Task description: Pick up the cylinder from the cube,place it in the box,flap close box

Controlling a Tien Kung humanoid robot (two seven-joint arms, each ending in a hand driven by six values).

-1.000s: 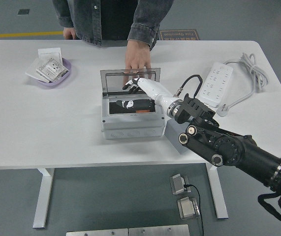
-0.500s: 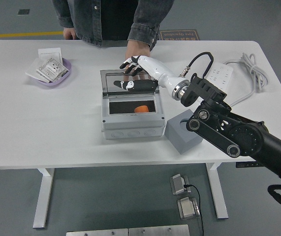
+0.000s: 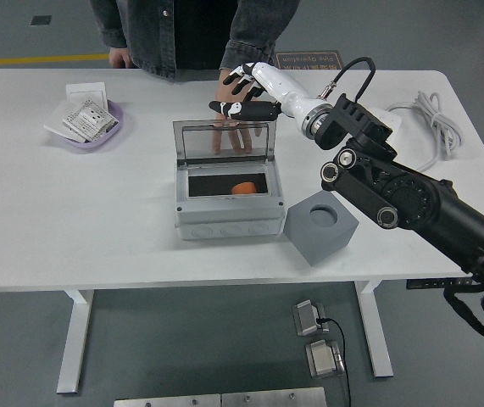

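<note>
Orange cylinder [image 3: 243, 188] lying inside the grey box [image 3: 227, 212], toward the right of its dark interior. Clear lid [image 3: 224, 143] standing upright at the back edge. Right hand [image 3: 243, 93] above and behind the lid, fingers spread and holding nothing, close over a person's hand [image 3: 231, 127] resting flat on the table [image 3: 97, 220] behind the box. Grey cube [image 3: 321, 226] just right of the box, its top hollow bare. Purple dish [image 3: 92, 136] with packets at far left, power strip [image 3: 392, 120] partly hidden behind the arm at right
</note>
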